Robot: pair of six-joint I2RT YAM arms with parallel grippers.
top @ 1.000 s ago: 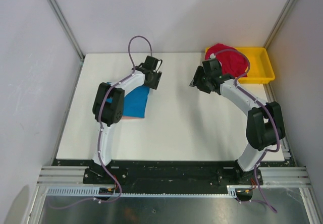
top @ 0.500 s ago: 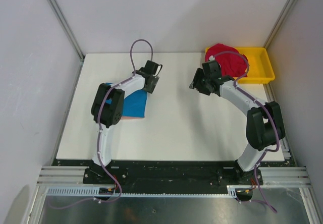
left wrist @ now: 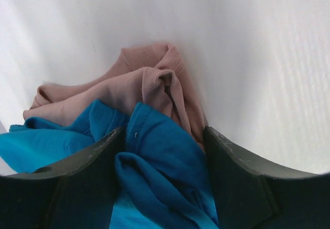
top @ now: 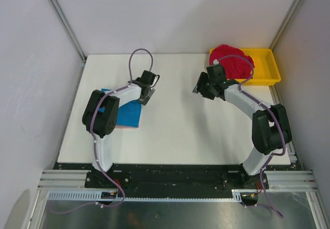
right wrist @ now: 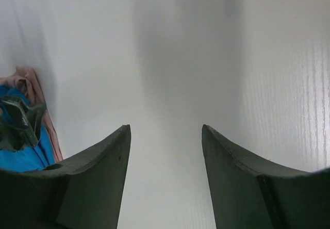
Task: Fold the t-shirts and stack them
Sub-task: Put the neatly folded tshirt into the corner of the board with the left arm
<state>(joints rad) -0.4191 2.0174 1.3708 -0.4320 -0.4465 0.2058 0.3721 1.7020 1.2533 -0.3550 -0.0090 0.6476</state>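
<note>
A bright blue t-shirt [top: 129, 114] lies bunched on the left of the table on top of a dusty pink t-shirt [left wrist: 129, 90], whose edge shows under it. My left gripper [top: 143, 98] sits at the pile's far right corner. In the left wrist view the blue t-shirt [left wrist: 165, 157] fills the gap and touches both fingers of the left gripper [left wrist: 164, 131]. A crimson red t-shirt [top: 234, 59] lies heaped over the left end of the yellow tray. My right gripper [top: 198, 90] hovers open over bare table, nothing between the fingers of the right gripper [right wrist: 166, 127].
The shallow yellow tray [top: 267, 64] stands at the back right corner. White walls and metal posts close in the table on three sides. The right wrist view shows the blue and pink pile [right wrist: 26, 154] far off to its left.
My left arm has swung left and toward the near edge, and the blue t-shirt pile has shifted that way with it. The right gripper has barely moved.
</note>
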